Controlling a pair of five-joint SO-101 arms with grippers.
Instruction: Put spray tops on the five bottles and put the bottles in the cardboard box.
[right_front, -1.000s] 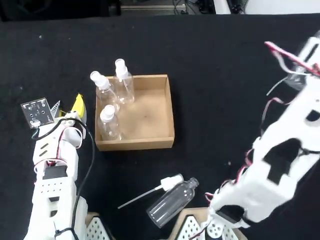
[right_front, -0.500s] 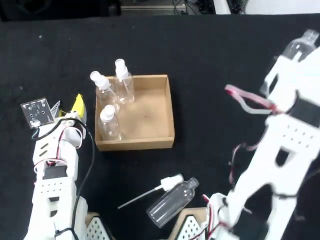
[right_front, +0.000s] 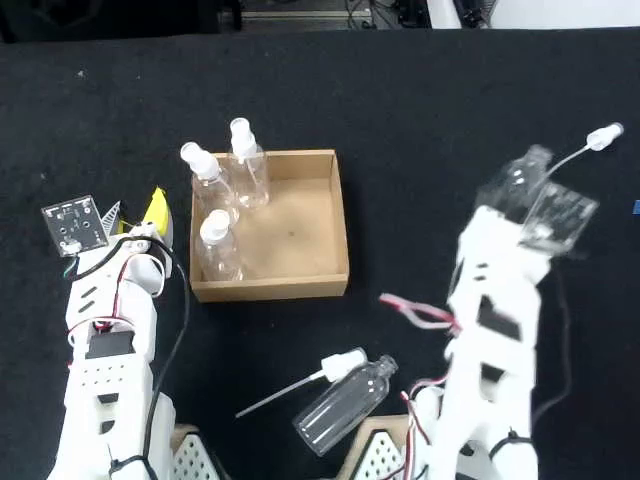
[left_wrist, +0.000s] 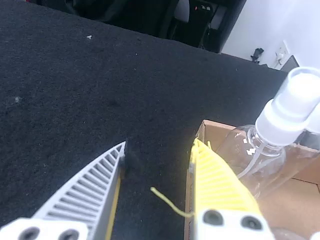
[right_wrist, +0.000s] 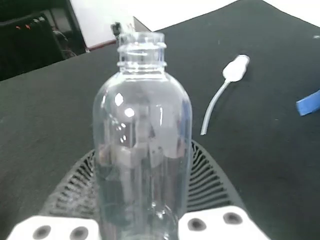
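Bottle (right_wrist: 142, 100) sits pinched topless in my right gripper (right_wrist: 143, 152), left gripper (left_wrist: 159, 165) is open, and I think slick plastic could twist loose pushing the spray top (right_wrist: 235, 68) in.

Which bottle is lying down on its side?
The topless bottle lying beside a loose spray top, outside the cardboard box. Three capped bottles stand in the box; the right gripper holds a fifth bottle.

The white plastic left arm (right_front: 105, 345), at the high view's lower left, bears black and red cables (right_front: 183, 310) and a square grey circuit board (right_front: 75, 226). The left gripper (left_wrist: 159, 146) pairs a ribbed grey finger (left_wrist: 85, 192) with a ribbed yellow finger (left_wrist: 220, 185). Red-and-white wires (right_front: 420, 312) loop off the white right arm (right_front: 500, 270).
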